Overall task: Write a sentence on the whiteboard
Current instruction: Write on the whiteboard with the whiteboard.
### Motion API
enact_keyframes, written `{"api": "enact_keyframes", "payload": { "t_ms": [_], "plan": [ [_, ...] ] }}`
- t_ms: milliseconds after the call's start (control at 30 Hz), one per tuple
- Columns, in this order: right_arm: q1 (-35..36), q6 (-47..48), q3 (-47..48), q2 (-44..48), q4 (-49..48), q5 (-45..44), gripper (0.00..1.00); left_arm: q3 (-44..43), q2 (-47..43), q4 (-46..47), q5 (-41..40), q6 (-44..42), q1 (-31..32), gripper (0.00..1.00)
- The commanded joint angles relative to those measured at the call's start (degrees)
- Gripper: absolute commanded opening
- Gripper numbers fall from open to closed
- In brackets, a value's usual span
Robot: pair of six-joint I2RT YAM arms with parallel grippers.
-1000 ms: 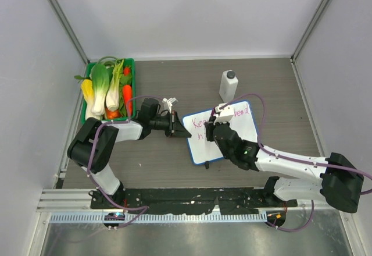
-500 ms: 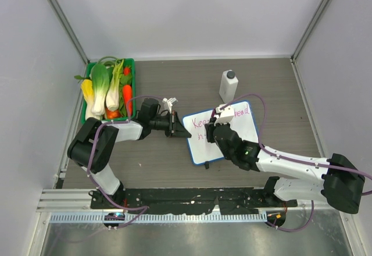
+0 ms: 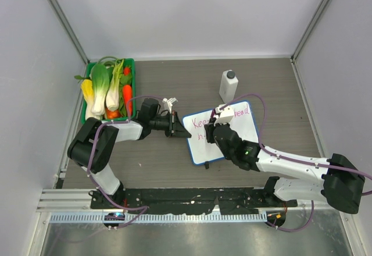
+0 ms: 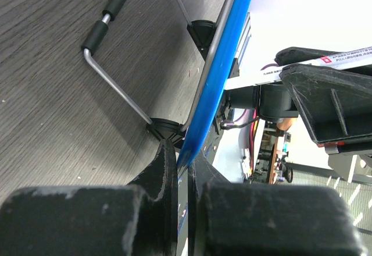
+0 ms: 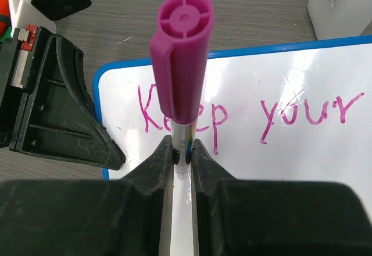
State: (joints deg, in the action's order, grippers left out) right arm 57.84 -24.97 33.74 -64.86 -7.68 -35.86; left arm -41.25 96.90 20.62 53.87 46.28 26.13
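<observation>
The whiteboard (image 3: 249,129) stands mid-surface (image 3: 186,87), near a white bottle (image 3: 228,85). The left claw (image 4: 185,154) is clamped on its blue rim. The right claw (image 5: 183,151) grips a purple-capped marker (image 5: 181,64) over the sentence (image 5: 293,113), which begins "Keep your head".

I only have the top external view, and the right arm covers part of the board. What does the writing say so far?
Observer: The right wrist view shows the sentence beginning "Keep your" on the whiteboard; the top view shows "head" after it.
Operator: Is the pen gripped properly?
Observer: The right gripper is shut on the marker, magenta cap toward the camera. The fingers hide its tip.
Operator: And the left side?
Observer: The left gripper pinches the board's blue rim, with a wire stand on the board's back side.
</observation>
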Motion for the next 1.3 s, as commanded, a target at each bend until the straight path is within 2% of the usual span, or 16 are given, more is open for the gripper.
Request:
{"api": "enact_keyframes", "payload": {
  "t_ms": [0, 567, 967, 1267],
  "plan": [
    [-0.19, 0.27, 0.45, 0.52, 1.18, -0.18, 0.01, 0.21, 1.80, -5.07, -1.48, 1.53, 0.50, 0.00],
    [-0.19, 1.50, 2.65, 6.68, 0.30, -0.26, 0.01, 0.74, 1.89, -4.27, -1.48, 1.79, 0.41, 0.00],
    [-0.54, 2.21, 6.34, -0.35, -2.25, -3.87, 0.01, 0.47, 1.80, -4.54, -1.39, 1.79, 0.41, 0.00],
    [-1.50, 1.42, 5.11, -2.72, -2.25, -5.10, 0.02, 0.47, 1.80, -4.54, -1.31, 1.79, 0.41, 0.00]
  ]
}}
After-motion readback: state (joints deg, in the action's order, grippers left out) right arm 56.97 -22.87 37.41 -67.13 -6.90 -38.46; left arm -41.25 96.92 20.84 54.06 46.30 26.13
